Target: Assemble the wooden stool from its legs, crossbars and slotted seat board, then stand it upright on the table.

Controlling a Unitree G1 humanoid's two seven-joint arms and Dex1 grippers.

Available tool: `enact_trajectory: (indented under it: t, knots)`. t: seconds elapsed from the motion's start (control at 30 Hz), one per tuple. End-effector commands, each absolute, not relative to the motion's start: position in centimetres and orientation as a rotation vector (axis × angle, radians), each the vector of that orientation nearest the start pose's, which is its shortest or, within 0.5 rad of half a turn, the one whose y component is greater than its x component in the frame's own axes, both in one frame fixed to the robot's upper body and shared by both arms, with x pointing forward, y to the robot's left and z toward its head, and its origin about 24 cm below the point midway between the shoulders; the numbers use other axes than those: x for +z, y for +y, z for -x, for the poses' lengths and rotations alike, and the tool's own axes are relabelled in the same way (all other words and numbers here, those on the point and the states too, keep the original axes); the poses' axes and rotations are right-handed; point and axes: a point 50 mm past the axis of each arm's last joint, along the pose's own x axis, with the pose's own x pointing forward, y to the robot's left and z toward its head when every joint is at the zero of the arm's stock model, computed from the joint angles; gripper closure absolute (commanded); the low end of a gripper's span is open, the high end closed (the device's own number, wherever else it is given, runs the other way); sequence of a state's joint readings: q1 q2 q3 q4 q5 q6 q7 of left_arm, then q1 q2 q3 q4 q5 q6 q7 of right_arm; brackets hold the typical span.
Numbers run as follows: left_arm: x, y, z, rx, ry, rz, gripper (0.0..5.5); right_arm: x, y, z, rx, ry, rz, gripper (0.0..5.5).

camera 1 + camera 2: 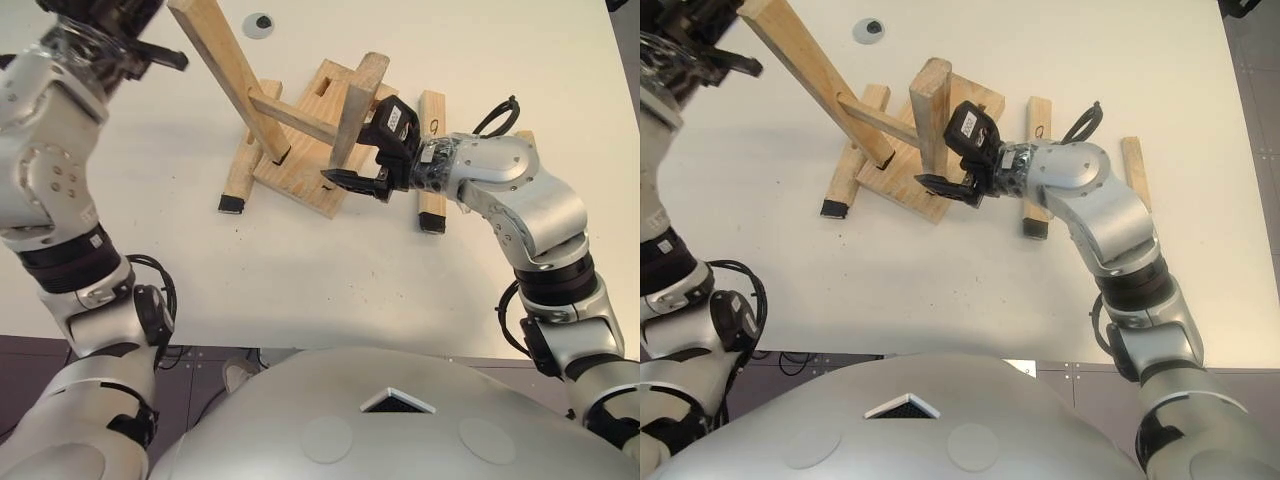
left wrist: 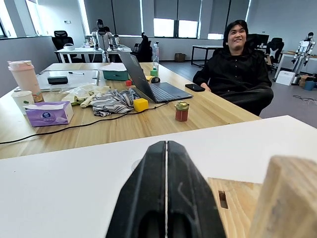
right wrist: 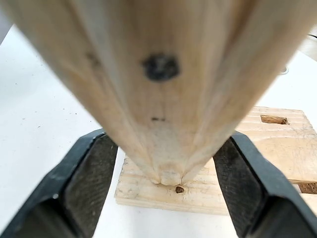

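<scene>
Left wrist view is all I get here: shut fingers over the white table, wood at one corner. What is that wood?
Observer: The top of a tilted leg, right beside the left gripper. Its lower end meets the seat board.
Operator: And the right arm?
Observer: The right gripper is open around a second leg low down.
Operator: Are the two legs joined?
Observer: Yes, a crossbar runs between them.
</scene>
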State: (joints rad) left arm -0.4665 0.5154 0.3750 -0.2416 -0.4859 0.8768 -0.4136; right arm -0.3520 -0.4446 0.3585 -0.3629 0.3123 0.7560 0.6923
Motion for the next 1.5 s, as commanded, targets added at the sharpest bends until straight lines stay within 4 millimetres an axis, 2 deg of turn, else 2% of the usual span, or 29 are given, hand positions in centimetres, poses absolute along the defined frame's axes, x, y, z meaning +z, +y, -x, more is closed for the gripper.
enact_trajectory:
  t: [0.03, 0.13, 0.2, 0.3, 0.37, 0.47, 0.5, 0.6, 0.63, 0.7, 0.77, 0.83, 0.9, 0.97, 1.03, 1.1, 1.17, 1.23, 1.3, 1.5]
  knots:
    - [22.3, 24.8, -30.1, -0.310, -0.033, 0.121, 5.50, 11.1, -9.4, -24.5, 1.133, 0.314, 0.275, 2.37]
    - [24.8, 23.8, -31.4, -0.385, -0.055, 0.255, 5.50, 10.6, -10.1, -24.2, 1.142, 0.353, 0.319, 2.37]
    - [26.1, 22.2, -32.1, -0.465, -0.031, 0.277, 5.50, 10.2, -10.6, -24.0, 1.152, 0.378, 0.354, 2.37]
    - [26.6, 20.0, -32.8, -0.552, 0.026, 0.260, 5.50, 9.6, -11.6, -23.6, 1.168, 0.423, 0.407, 2.37]
    - [25.3, 19.3, -33.0, -0.567, 0.105, 0.247, 5.50, 9.0, -12.5, -23.6, 1.170, 0.462, 0.466, 2.37]
    - [19.2, 18.7, -30.9, -0.621, 0.427, 0.217, 5.50, 8.4, -14.1, -24.4, 1.116, 0.493, 0.514, 2.37]
    - [17.8, 18.6, -29.7, -0.645, 0.501, 0.211, 5.50, 8.2, -14.7, -24.8, 1.089, 0.501, 0.520, 2.37]
    - [17.4, 18.8, -28.5, -0.663, 0.528, 0.193, 5.50, 7.6, -16.1, -26.1, 0.993, 0.511, 0.568, 2.37]
    - [18.2, 18.8, -28.9, -0.660, 0.464, 0.195, 5.50, 7.7, -16.4, -27.0, 0.953, 0.497, 0.583, 2.37]
    - [22.3, 19.2, -30.3, -0.629, 0.175, 0.263, 5.50, 8.8, -16.7, -29.0, 0.889, 0.434, 0.601, 2.37]
    - [26.2, 20.6, -30.7, -0.592, -0.063, 0.393, 5.50, 10.1, -16.7, -30.7, 0.852, 0.372, 0.586, 2.37]
    - [28.1, 22.9, -30.5, -0.524, -0.188, 0.497, 5.50, 11.1, -16.5, -32.6, 0.818, 0.319, 0.549, 2.37]
    - [28.3, 25.0, -30.4, -0.426, -0.202, 0.520, 5.50, 11.3, -15.9, -34.2, 0.796, 0.281, 0.524, 2.37]
    - [26.2, 26.9, -30.7, -0.261, -0.058, 0.404, 5.50, 11.0, -15.4, -35.4, 0.791, 0.268, 0.511, 2.37]
    - [23.7, 28.5, -30.6, -0.110, 0.067, 0.095, 5.50, 10.5, -15.0, -36.1, 0.810, 0.268, 0.500, 2.71]
    - [20.6, 28.6, -29.8, -0.149, 0.217, -0.111, 5.50, 9.8, -14.9, -36.5, 0.831, 0.283, 0.507, 3.08]
    - [17.6, 27.0, -27.8, -0.344, 0.409, -0.222, 5.50, 8.9, -15.0, -36.9, 0.831, 0.307, 0.555, 3.40]
    - [16.2, 25.6, -26.4, -0.483, 0.500, -0.272, 5.50, 8.1, -15.1, -36.9, 0.841, 0.325, 0.611, 3.74]
    - [15.7, 24.9, -25.9, -0.541, 0.528, -0.269, 5.50, 7.8, -15.1, -37.0, 0.853, 0.332, 0.624, 4.02]
    - [12.8, 22.4, -23.6, -0.711, 0.671, -0.246, 5.50, 7.4, -14.1, -37.0, 0.898, 0.317, 0.526, 5.02]
